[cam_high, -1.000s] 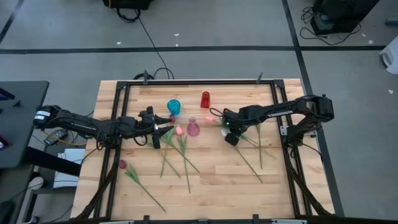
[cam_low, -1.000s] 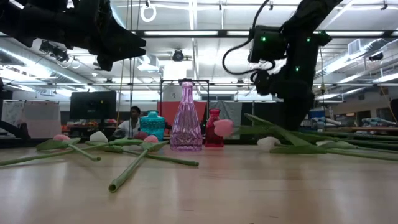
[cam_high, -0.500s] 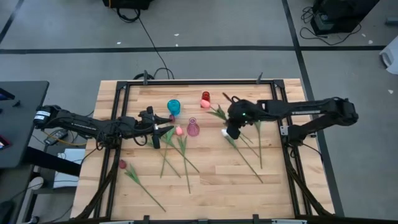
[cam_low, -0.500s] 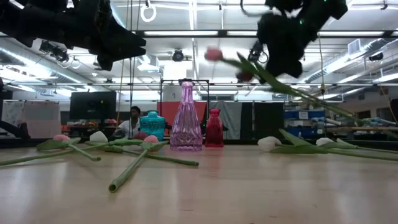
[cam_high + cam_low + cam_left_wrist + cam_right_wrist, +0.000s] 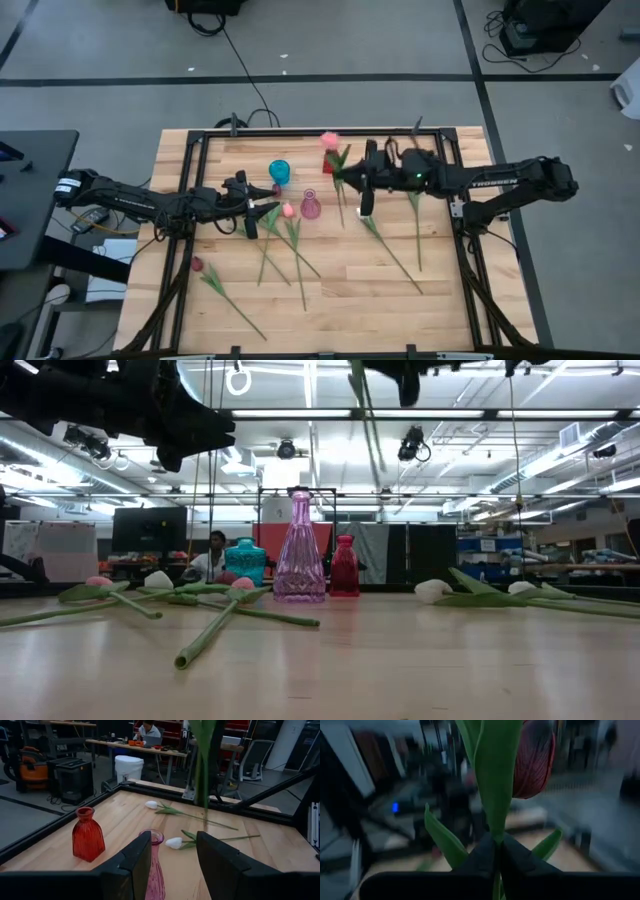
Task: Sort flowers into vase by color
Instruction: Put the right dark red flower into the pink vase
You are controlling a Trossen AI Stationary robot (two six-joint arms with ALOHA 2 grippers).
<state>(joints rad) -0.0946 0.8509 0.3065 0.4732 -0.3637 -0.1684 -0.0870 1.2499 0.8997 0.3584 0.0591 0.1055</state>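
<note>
High view, left to right: the left gripper (image 5: 262, 214) hangs with jaws spread and empty near the pink vase (image 5: 311, 205), over loose flowers (image 5: 290, 240) on the table. Further right, the right gripper (image 5: 350, 178) pinches a pink tulip (image 5: 331, 141) by its stem, raised beside the red vase (image 5: 87, 834). No vase holds a flower yet, so sorting has barely begun.

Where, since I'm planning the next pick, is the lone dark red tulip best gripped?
Grip the dark red tulip on its bare stem, between leaves and cut end, coming straight down with fingers across the stem. It lies flat on the table, stem diagonal, no other flower touching it.
</note>
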